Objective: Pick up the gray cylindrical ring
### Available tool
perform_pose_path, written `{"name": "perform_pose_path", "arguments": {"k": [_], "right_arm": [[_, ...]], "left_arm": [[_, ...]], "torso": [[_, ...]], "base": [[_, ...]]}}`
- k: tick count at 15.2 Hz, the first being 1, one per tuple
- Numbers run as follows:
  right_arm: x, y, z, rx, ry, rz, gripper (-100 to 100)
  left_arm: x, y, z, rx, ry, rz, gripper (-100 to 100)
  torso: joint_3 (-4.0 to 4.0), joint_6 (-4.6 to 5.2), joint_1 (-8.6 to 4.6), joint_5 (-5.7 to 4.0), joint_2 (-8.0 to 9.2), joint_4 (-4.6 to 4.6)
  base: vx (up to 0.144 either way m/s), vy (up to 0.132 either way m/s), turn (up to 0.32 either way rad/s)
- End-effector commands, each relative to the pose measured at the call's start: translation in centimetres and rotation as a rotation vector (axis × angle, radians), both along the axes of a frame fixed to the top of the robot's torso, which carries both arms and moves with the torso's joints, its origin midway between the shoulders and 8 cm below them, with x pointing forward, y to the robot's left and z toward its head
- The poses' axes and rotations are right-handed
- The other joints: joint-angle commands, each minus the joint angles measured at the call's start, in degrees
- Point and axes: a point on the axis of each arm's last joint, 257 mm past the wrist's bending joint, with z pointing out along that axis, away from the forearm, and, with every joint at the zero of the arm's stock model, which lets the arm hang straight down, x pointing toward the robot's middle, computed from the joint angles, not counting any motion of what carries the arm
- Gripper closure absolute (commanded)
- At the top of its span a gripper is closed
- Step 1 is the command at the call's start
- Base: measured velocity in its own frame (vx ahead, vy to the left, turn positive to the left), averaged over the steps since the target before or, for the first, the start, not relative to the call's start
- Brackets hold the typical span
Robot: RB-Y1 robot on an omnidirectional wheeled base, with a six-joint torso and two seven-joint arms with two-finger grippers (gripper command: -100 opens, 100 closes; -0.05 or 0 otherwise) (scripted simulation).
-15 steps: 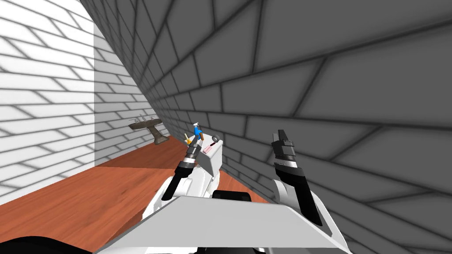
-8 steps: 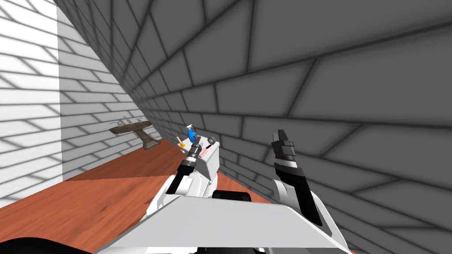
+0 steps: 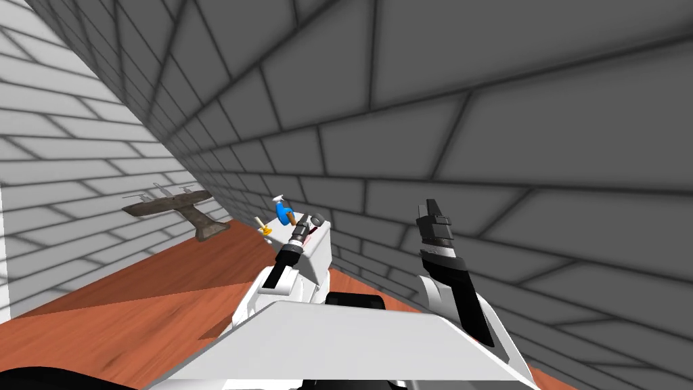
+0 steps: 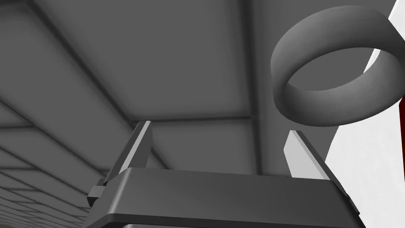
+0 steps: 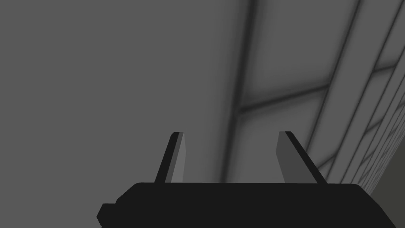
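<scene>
Torso and head camera have swung since the earlier frames, bringing the left gripper, fingers apart, just short of the gray ring atop the white unit. The ring sits beyond one fingertip, not between the two, so advancing uncorrected risks a finger knocking it off. Right gripper hangs idle, fingers apart.

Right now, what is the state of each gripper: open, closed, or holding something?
Left gripper: open, empty; the gray ring sits just ahead, not gripped.
Right gripper: open, holding nothing.
</scene>
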Motion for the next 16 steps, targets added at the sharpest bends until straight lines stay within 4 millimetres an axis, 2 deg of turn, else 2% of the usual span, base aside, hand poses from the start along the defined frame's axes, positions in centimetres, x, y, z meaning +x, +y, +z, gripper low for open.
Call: {"name": "perform_pose_path", "arguments": {"k": [1,7,9,10,11,16], "right_arm": [[0.0,0.0,0.0,0.0,0.0,0.0,0],[0.0,0.0,0.0,0.0,0.0,0.0,0],[0.0,0.0,0.0,0.0,0.0,0.0,0],[0.0,0.0,0.0,0.0,0.0,0.0,0],[0.0,0.0,0.0,0.0,0.0,0.0,0],[0.0,0.0,0.0,0.0,0.0,0.0,0]], "left_arm": [[0.4,0.5,-1.2,-0.006,0.034,0.02,-100],[1.1,1.4,-3.9,-0.027,0.12,0.071,-100],[0.9,1.3,-2.6,-0.024,0.102,0.067,-100],[1.0,1.2,-3.1,-0.023,0.104,0.064,-100],[1.0,1.2,-3.1,-0.023,0.104,0.065,100],[1.0,1.2,-3.1,-0.025,0.104,0.064,100]], "torso": [[0.0,0.0,0.0,0.0,0.0,0.0],[0.02,0.0,-0.03,0.0,0.03,0.01],[0.04,-0.02,-0.01,0.0,0.08,0.01],[0.01,-0.02,0.02,0.0,-0.01,0.01],[-0.01,-0.02,0.02,0.0,-0.02,0.0],[0.12,-0.02,-0.06,-0.04,0.21,0.04]], "base": [[0.05,0.006,-0.136],[0.042,0.003,-0.126],[0.05,0.012,-0.033],[0.065,0.016,-0.017],[0.021,0.006,-0.001],[0.003,0.001,0.0]]}}
